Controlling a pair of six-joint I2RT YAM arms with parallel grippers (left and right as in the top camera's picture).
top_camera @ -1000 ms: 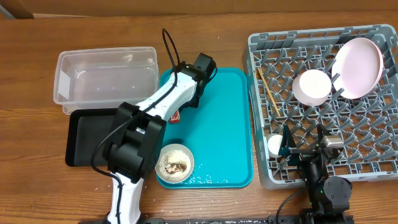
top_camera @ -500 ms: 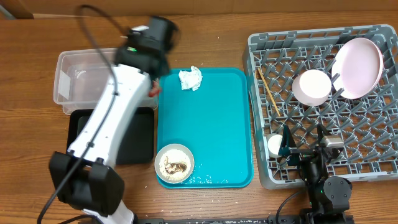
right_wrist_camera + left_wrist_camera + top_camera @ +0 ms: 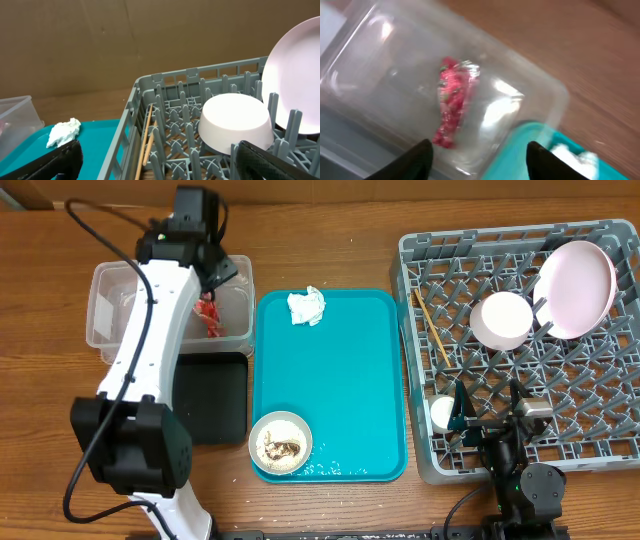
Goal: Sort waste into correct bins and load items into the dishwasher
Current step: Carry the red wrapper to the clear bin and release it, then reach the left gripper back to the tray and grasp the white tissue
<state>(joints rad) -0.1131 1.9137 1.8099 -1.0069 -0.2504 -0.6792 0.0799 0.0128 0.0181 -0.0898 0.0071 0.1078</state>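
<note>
— Overhead: where do we see the red wrapper (image 3: 210, 318)?
— Inside the clear tub (image 3: 112, 315), at the table's (image 3: 340, 250) far left corner, just under our left hand (image 3: 218, 275).
— Left wrist?
— We see the fingers spread, pinching nothing, with the wrapper loose below.
— Right wrist?
— Our right hand (image 3: 155, 165) is spread too, over the grey rack (image 3: 150, 82) at the right edge.

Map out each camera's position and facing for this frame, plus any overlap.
Overhead: above the table, looking straight down at clear tub, teal tray and dish rack; left arm and right arm show.
Left wrist: above the tub, looking down at the red wrapper inside; left gripper fingertips, apart, at the bottom edge.
Right wrist: low at the rack's near side, looking across it at upturned bowl and plate; right gripper fingers in the bottom corners.
Shared: the white napkin appears in all three.
</note>
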